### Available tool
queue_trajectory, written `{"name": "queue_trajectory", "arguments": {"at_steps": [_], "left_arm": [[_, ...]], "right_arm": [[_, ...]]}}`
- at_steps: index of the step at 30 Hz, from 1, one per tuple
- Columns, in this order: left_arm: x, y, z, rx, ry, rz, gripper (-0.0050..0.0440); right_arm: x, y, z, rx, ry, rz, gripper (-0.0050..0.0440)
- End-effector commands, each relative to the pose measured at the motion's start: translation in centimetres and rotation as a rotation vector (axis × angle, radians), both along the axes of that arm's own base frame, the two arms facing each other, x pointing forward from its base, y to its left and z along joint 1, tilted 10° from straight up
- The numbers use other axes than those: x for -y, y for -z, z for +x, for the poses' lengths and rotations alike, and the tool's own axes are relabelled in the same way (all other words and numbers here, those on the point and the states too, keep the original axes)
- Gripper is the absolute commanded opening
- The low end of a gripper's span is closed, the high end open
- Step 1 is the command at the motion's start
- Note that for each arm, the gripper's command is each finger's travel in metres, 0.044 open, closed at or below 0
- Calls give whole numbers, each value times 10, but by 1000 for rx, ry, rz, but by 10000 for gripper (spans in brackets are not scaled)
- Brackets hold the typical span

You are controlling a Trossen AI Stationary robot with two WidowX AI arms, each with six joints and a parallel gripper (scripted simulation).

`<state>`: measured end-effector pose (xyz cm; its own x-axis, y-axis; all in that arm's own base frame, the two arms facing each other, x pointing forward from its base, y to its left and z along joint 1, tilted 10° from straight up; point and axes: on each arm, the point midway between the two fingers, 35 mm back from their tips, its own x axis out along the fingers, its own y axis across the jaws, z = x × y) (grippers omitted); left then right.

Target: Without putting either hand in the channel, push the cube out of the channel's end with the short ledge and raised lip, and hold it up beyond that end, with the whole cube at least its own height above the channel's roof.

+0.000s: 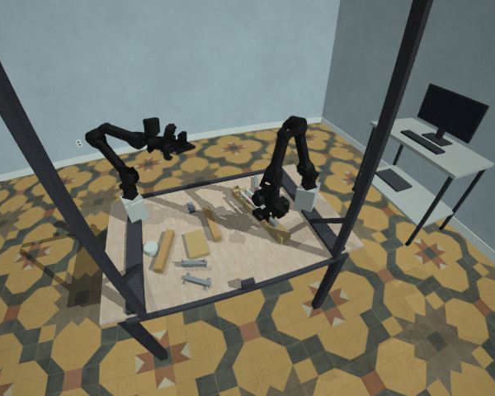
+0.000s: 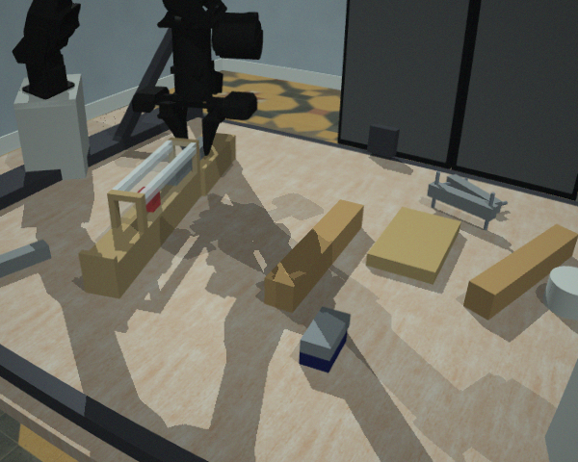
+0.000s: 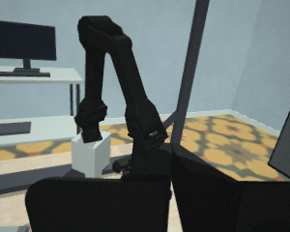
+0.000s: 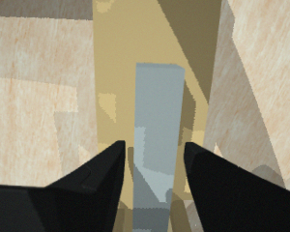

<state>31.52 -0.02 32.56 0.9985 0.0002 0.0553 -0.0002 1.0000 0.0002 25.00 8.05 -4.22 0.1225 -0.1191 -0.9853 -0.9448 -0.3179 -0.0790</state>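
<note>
The tan channel [image 2: 145, 215] lies on the table, with two pale rails as its roof. The red cube [image 2: 152, 201] sits inside it, near the arch frame [image 2: 125, 211] toward the near end. A grey rod [image 2: 177, 166] lies along the channel from the far end. My right gripper [image 2: 195, 141] hangs over that far end. In the right wrist view its fingers stand open around the grey rod [image 4: 157, 140], with a gap on the left side. My left gripper [image 1: 183, 144] is shut and empty, high in the air away from the table; it also shows in the left wrist view [image 3: 171, 193].
Two long tan blocks [image 2: 314, 253] [image 2: 520, 269], a flat tan slab [image 2: 413, 243], a white cylinder [image 2: 573, 291], a small grey and blue block [image 2: 324, 338], a grey clamp [image 2: 463, 196] and a dark cube [image 2: 382, 141] lie right of the channel. A grey bar [image 2: 13, 259] lies at the left edge.
</note>
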Motion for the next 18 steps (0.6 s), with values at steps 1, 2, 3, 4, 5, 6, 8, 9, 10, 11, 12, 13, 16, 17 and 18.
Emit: {"name": "queue_trajectory", "arguments": {"at_steps": [1,2,3,4,5,6,8,9,10,11,12,13,16,17,18], "left_arm": [[0,-10,-3,26,-1,-4,0],[0,-10,-3,26,-1,-4,0],[0,-10,-3,26,-1,-4,0],[0,-10,-3,26,-1,-4,0],[0,-10,-3,26,-1,-4,0],[0,-10,-3,26,-1,-4,0],[0,-10,-3,26,-1,-4,0],[0,-10,-3,26,-1,-4,0],[0,-10,-3,26,-1,-4,0],[0,-10,-3,26,-1,-4,0],[0,-10,-3,26,-1,-4,0],[0,-10,-3,26,-1,-4,0],[0,-10,-3,26,-1,-4,0],[0,-10,-3,26,-1,-4,0],[0,-10,-3,26,-1,-4,0]], "right_arm": [[-2,-5,5,20,-6,12,157],[-3,-9,4,21,-6,12,157],[-3,-11,4,21,-6,12,157],[-3,-13,4,21,-6,12,157],[-4,-14,4,23,-6,13,157],[-3,-12,4,22,-6,12,157],[-3,-12,4,22,-6,12,157],[-4,-17,4,24,-5,13,157],[-4,-15,4,24,-4,13,157],[-4,-15,5,23,-5,13,157],[-4,-15,5,23,-5,13,157],[-4,-15,4,23,-5,13,157],[-7,-37,3,30,-1,16,157],[-8,-42,3,27,-1,14,157],[-9,-47,4,27,-1,14,157]]}}
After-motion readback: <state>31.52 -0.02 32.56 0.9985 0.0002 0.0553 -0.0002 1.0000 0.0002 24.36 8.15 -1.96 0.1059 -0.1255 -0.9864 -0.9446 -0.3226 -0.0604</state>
